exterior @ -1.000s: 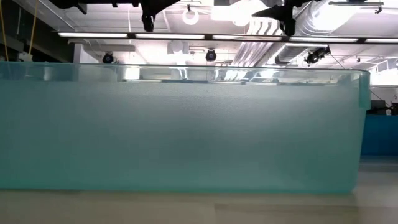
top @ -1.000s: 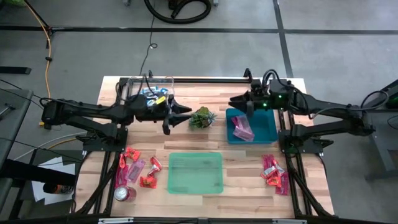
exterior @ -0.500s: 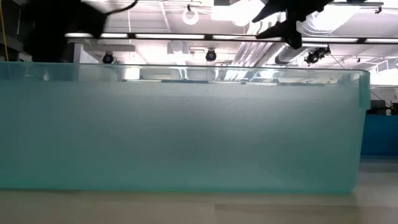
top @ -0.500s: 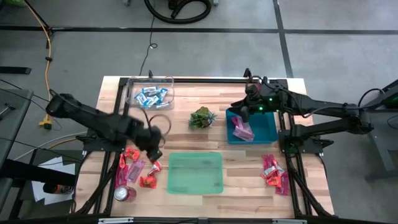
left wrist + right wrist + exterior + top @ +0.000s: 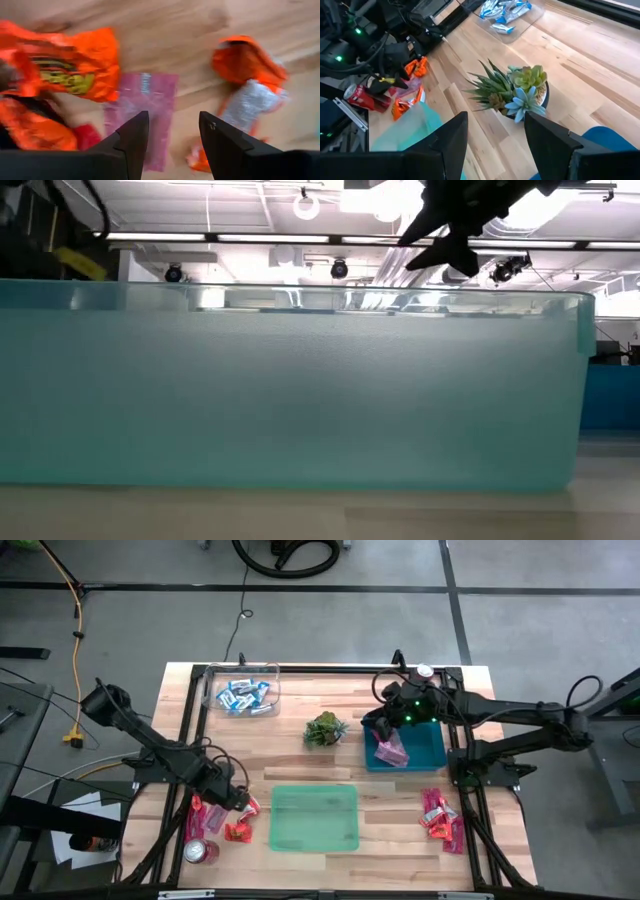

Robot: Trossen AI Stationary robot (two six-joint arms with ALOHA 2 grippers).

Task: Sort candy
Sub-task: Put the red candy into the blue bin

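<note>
We find the left gripper (image 5: 237,802) low over the loose heap of red-orange and pink wrapped candy (image 5: 215,815) at seven o'clock on the wooden slatted table (image 5: 330,755). Its fingers (image 5: 131,145) are parted and grasp nothing; a flat pink foil-wrapped sweet (image 5: 142,107) lies between them on the wood.

The right gripper (image 5: 385,725) hangs at two o'clock over the blue plastic tray (image 5: 425,745), fingers apart, empty. Pink sweets (image 5: 390,750) lie in that tray, blue-and-white ones in the clear plastic tray (image 5: 240,695) at eleven o'clock, and another heap (image 5: 440,815) at five o'clock. The translucent green tray (image 5: 313,818) at six o'clock looks empty.

We judge the sweets light, thin and slick, the wrapper crinkling easily. Hold is best taken across the narrow width at mid-length, fingers pressed close to the table.
</note>
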